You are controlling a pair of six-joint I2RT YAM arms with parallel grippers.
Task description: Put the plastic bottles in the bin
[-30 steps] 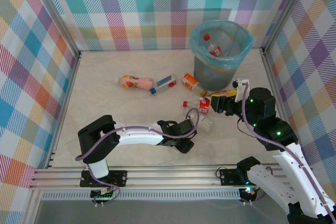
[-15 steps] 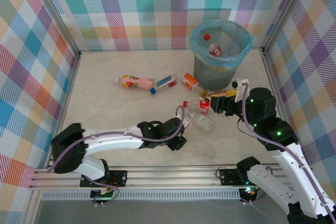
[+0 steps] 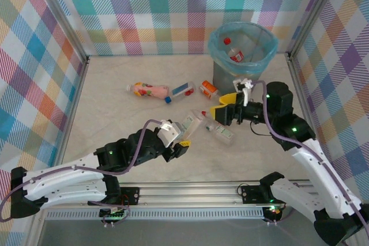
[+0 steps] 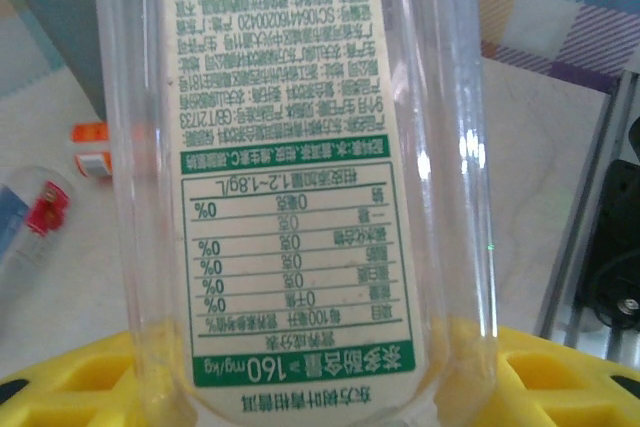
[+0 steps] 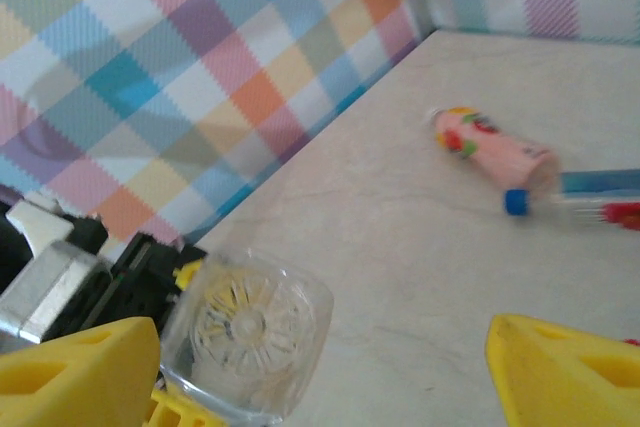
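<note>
Left end effector [image 3: 181, 137] is closed on a clear bottle with a green-white label [image 3: 191, 123]; its yellow fingers [image 4: 560, 377] sit on either side of the bottle body. Right end effector [image 3: 221, 105] stands wide open and empty, just beside that bottle. At the far right of the table [image 3: 115, 119] is the bin [image 3: 242, 73], with a red-capped bottle [image 3: 235, 55] inside. A pink bottle [image 3: 149, 90] and a blue-labelled bottle [image 3: 181, 90] lie to the left of the bin.
</note>
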